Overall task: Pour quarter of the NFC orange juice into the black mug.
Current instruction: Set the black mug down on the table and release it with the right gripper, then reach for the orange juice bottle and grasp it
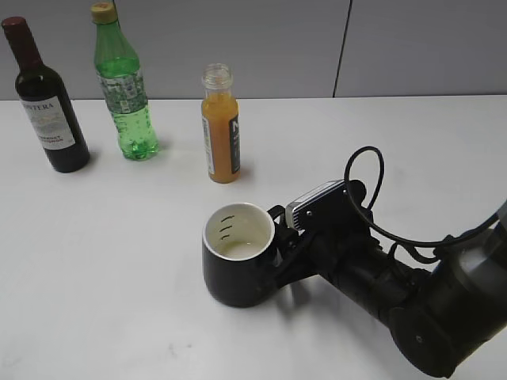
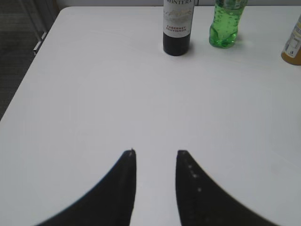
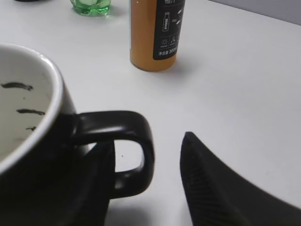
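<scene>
The NFC orange juice [image 1: 220, 131] stands upright and uncapped at the back middle of the white table; it also shows in the right wrist view [image 3: 155, 33] and at the right edge of the left wrist view [image 2: 292, 47]. The black mug [image 1: 230, 281] stands in front of it, its white inside [image 3: 23, 108] looking empty, its handle [image 3: 136, 141] turned toward my right arm. My right gripper [image 1: 279, 241] is open with its fingers either side of the handle [image 3: 146, 141], the right finger apart from it. My left gripper [image 2: 156, 151] is open and empty over bare table.
A dark wine bottle [image 1: 47, 103] and a taller green bottle [image 1: 123, 87] stand at the back left, also seen in the left wrist view as wine bottle [image 2: 177, 28] and green bottle [image 2: 225, 23]. The table's left edge [image 2: 28, 70] drops to dark floor.
</scene>
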{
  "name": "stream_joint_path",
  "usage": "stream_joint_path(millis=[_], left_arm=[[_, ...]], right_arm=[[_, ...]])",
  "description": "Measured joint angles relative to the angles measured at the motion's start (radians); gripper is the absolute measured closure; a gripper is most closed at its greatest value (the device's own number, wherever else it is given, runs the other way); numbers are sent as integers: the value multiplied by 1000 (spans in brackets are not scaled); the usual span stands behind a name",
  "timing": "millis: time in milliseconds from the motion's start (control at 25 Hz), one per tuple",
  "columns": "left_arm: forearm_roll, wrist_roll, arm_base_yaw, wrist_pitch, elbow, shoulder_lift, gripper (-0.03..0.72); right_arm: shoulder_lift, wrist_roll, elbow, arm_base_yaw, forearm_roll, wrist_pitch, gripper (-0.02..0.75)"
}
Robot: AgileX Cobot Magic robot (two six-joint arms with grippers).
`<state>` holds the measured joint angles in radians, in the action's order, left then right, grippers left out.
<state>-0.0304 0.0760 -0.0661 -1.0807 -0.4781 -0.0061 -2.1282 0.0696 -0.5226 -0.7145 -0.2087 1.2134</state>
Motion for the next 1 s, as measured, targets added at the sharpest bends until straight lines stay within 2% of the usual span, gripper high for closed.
stream_joint_path(millis=[200, 320, 600, 1000], left_arm=[[0, 0, 0, 0, 0, 0, 456], [0, 0, 0, 0, 0, 0, 456], [0, 0, 0, 0, 0, 0, 456], [0, 0, 0, 0, 0, 0, 456]], right_arm=[[0, -15, 0, 0, -20, 0, 230], [0, -16, 0, 0, -26, 0, 183], [0, -18, 1, 0, -28, 1, 139], [24, -19, 59, 0, -37, 1, 132]])
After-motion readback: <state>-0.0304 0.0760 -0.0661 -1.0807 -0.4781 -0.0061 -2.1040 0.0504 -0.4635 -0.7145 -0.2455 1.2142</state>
